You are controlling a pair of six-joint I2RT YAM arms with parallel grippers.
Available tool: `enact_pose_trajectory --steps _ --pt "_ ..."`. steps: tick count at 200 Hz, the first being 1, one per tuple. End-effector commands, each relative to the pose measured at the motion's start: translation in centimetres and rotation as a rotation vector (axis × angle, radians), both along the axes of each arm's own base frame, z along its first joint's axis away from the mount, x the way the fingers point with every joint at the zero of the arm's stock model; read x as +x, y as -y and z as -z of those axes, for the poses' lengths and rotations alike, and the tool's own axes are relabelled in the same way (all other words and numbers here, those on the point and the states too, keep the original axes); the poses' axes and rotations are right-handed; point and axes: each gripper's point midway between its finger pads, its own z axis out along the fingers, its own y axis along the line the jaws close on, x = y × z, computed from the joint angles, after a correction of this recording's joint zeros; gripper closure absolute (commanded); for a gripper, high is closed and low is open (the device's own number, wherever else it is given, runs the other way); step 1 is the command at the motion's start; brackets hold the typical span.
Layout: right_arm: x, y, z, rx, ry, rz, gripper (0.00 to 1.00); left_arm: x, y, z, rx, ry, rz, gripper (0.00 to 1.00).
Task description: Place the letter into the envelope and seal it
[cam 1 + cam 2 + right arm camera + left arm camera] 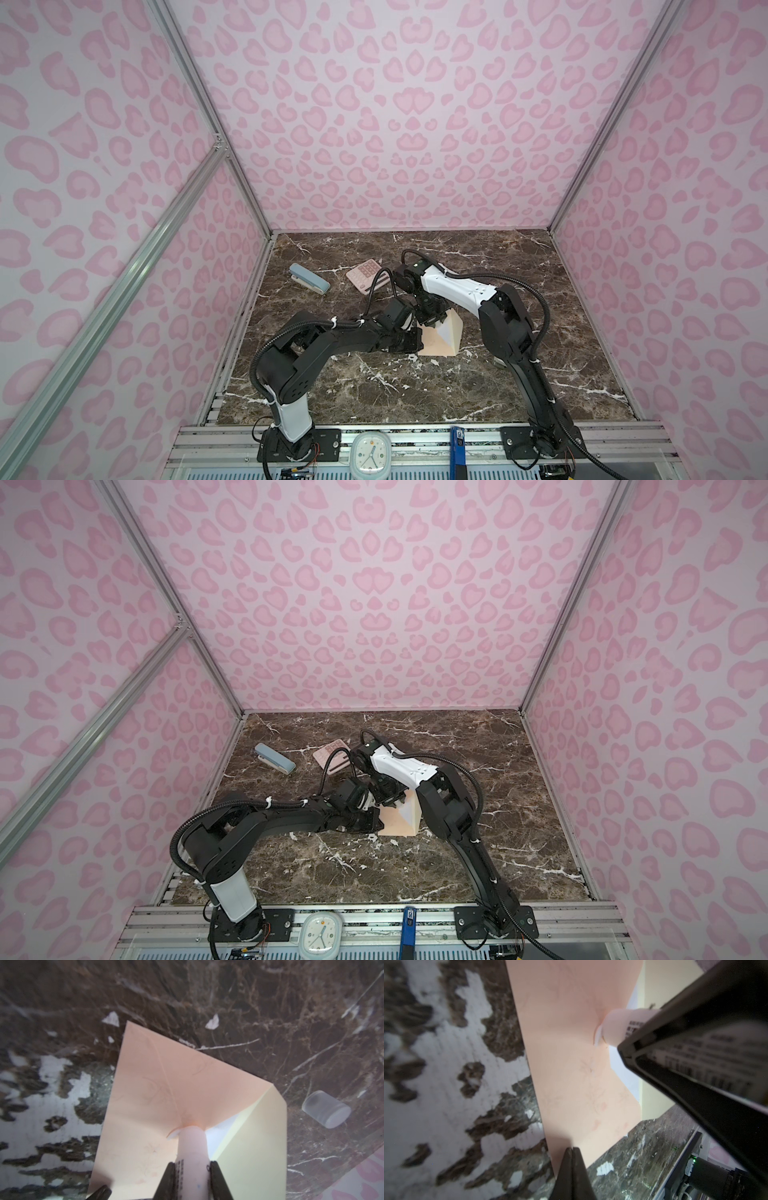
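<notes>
Both arms are matte black and boxy at the joints. The left arm has a white shell near its base, the right arm a white, screw-dotted forearm shell. Ribbed black cable hoses run alongside, cinched by white zip ties. The left gripper has thin black wedge fingers.

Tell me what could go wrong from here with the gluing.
1. The glue stick, shut in the right gripper, dents the envelope right beside the exposed white letter; glue may smear onto it.
2. The shut left gripper presses only the envelope's edge, so the envelope may slide or crumple.
3. The loose cap may roll.
</notes>
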Motion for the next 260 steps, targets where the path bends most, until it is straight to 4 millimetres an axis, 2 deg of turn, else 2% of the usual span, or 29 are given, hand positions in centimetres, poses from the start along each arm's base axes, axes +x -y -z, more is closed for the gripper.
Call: enact_pose_trajectory --steps 1,46,62,66,111,143,192,234,260 --pt "-1.7 -0.4 0.3 0.007 -0.076 -0.026 1.00 0.0 -1.5 1.3 0.095 0.018 0.002 0.96" --pt "-1.9 -1.0 -0.7 0.064 -0.077 -0.016 1.00 0.0 -1.5 1.4 0.093 0.018 0.001 0.96" --pt "-1.8 -0.6 -0.4 0.059 -0.078 -0.003 1.00 -0.1 -1.6 1.4 0.093 0.018 0.000 0.96" --pt "-1.6 -0.5 -1.3 0.076 -0.060 0.000 1.00 0.0 -1.6 1.4 0.092 0.018 -0.002 0.96" --pt "-1.4 0.5 -2.2 0.138 -0.055 0.048 1.00 -0.1 -1.7 1.4 0.093 0.016 -0.003 0.96" --pt "-1.8 1.3 -1.8 0.144 -0.074 0.061 1.00 0.1 -1.6 1.4 0.089 0.018 -0.004 0.96" --pt "-1.7 0.7 -1.4 0.197 -0.093 0.081 1.00 0.0 -1.6 1.4 0.090 0.016 -0.003 0.96" --pt "-2.1 1.0 -1.6 0.161 -0.100 0.058 1.00 0.1 -1.6 1.4 0.089 0.017 -0.004 0.96" --pt "-2.2 1.2 -1.1 0.136 -0.116 0.050 1.00 0.0 -1.6 1.5 0.090 0.015 -0.005 0.96"
